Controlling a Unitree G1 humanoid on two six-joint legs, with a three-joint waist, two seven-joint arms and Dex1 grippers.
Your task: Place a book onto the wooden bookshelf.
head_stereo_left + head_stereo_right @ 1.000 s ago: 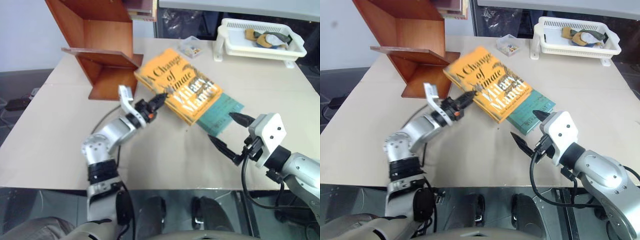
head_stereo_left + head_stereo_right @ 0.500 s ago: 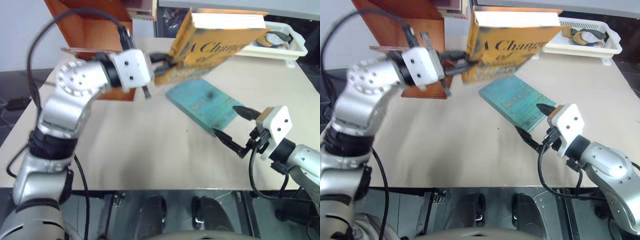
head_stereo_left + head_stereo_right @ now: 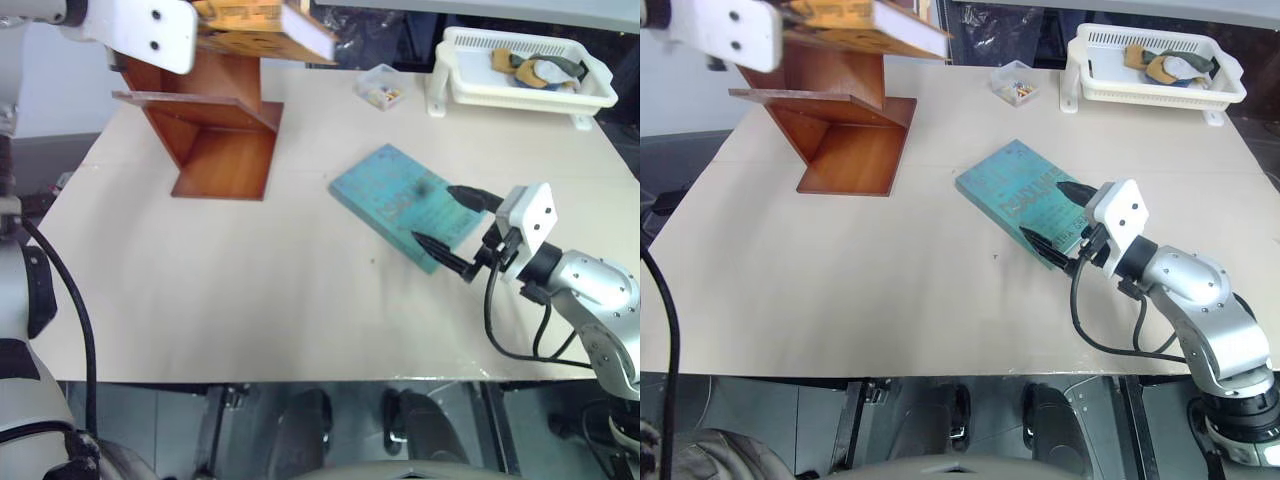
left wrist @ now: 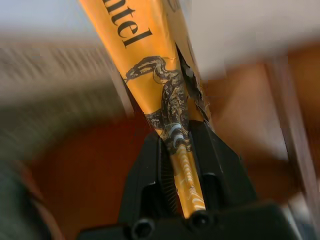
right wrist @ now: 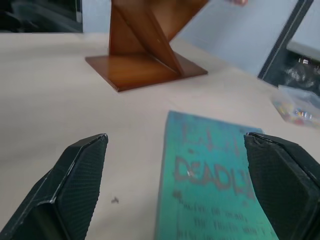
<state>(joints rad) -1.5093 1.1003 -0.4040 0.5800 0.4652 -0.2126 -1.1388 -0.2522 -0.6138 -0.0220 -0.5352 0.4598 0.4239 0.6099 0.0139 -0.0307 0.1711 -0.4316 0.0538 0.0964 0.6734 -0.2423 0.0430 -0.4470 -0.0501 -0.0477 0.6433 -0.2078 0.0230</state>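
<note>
The orange-yellow book [image 3: 262, 22] is held high above the table, in front of the upper part of the wooden bookshelf [image 3: 215, 130]. My left gripper [image 4: 176, 137] is shut on the book's lower edge, and the black fingers [image 4: 147, 175] clamp it from both sides. I cannot tell whether the book touches the shelf. My right gripper [image 3: 435, 215] stands open and low at the near right. Its two fingers straddle the near corner of a teal book [image 3: 395, 195] lying flat on the table.
A white plastic basket [image 3: 520, 85] with a few items stands at the far right. A small clear box [image 3: 380, 88] sits beside it. The beige table [image 3: 200, 300] stretches between the shelf and the teal book.
My left arm has lifted the orange-yellow book off the teal book and swung it up in front of the shelf's upper part. My right gripper, still open, has moved forward to the teal book.
</note>
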